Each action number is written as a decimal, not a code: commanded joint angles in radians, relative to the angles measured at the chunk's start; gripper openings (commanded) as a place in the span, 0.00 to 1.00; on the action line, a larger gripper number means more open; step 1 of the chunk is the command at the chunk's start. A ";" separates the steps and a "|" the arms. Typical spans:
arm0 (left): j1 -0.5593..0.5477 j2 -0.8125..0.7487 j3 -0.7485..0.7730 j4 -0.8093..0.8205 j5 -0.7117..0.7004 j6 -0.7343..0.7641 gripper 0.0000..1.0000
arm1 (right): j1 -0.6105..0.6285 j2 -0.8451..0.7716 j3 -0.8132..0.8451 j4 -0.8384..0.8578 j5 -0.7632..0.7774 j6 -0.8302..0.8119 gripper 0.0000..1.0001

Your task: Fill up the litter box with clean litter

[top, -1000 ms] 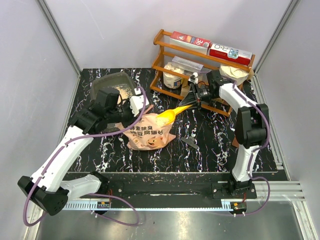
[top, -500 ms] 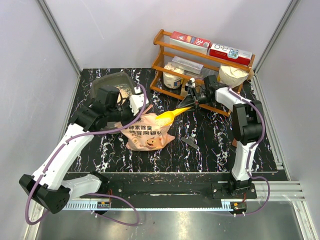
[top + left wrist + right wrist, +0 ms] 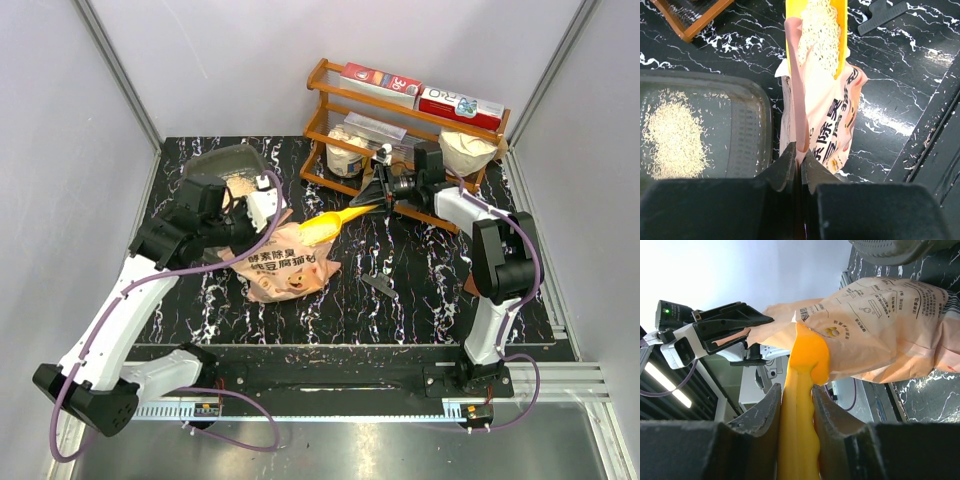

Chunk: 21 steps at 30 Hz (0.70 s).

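Pale, grainy clean litter (image 3: 822,30) heaps my yellow-orange plastic scoop (image 3: 842,35) above the crinkly pink bag (image 3: 837,120); more dusts the smoky, round-cornered litter box (image 3: 747,135) beside it. My left gripper (image 3: 800,159) pinches the bag's rim, and my right gripper (image 3: 796,392) clamps the scoop handle.

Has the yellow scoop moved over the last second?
Yes. The yellow scoop, gripped by the right claw, has shifted slightly left, away from the wooden rack and toward the litter box.
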 commanded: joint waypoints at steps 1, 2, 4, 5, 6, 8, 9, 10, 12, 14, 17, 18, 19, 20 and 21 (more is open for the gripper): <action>0.041 -0.108 0.036 0.022 -0.064 0.021 0.00 | -0.037 0.004 0.036 0.138 0.067 0.080 0.00; 0.046 -0.110 0.035 0.020 -0.066 0.022 0.00 | -0.035 0.003 0.045 0.132 0.067 0.085 0.00; 0.049 -0.116 0.030 0.022 -0.078 0.022 0.00 | -0.035 -0.010 0.050 0.125 0.076 0.082 0.00; 0.050 -0.117 0.030 0.020 -0.083 0.025 0.00 | -0.035 -0.014 0.052 0.094 0.080 0.065 0.00; 0.052 -0.117 0.030 0.022 -0.087 0.027 0.00 | -0.037 -0.017 0.055 0.077 0.087 0.053 0.00; 0.053 -0.125 0.027 0.022 -0.089 0.027 0.00 | -0.035 -0.019 0.055 0.049 0.091 0.033 0.00; 0.055 -0.128 0.024 0.022 -0.089 0.028 0.00 | -0.035 -0.016 0.055 0.049 0.090 0.031 0.00; 0.060 -0.131 0.023 0.022 -0.089 0.025 0.00 | -0.037 -0.007 0.053 0.048 0.090 0.033 0.00; 0.064 -0.136 0.017 0.025 -0.087 0.021 0.00 | -0.032 0.004 0.047 0.068 0.090 0.048 0.00; 0.070 -0.142 0.010 0.023 -0.091 0.021 0.00 | -0.029 0.029 0.023 0.238 0.070 0.182 0.00; 0.075 -0.149 0.006 -0.006 -0.094 0.039 0.00 | -0.029 0.062 0.009 0.541 0.070 0.437 0.00; 0.075 -0.155 0.001 -0.013 -0.094 0.047 0.00 | -0.028 0.070 0.027 0.533 0.071 0.438 0.00; 0.075 -0.166 -0.003 -0.023 -0.092 0.056 0.00 | -0.026 0.072 0.041 0.520 0.091 0.427 0.00; 0.075 -0.171 -0.017 -0.035 -0.091 0.066 0.00 | -0.026 0.072 0.067 0.513 0.102 0.415 0.00; 0.075 -0.177 -0.026 -0.038 -0.091 0.074 0.00 | -0.023 0.073 0.081 0.503 0.113 0.409 0.00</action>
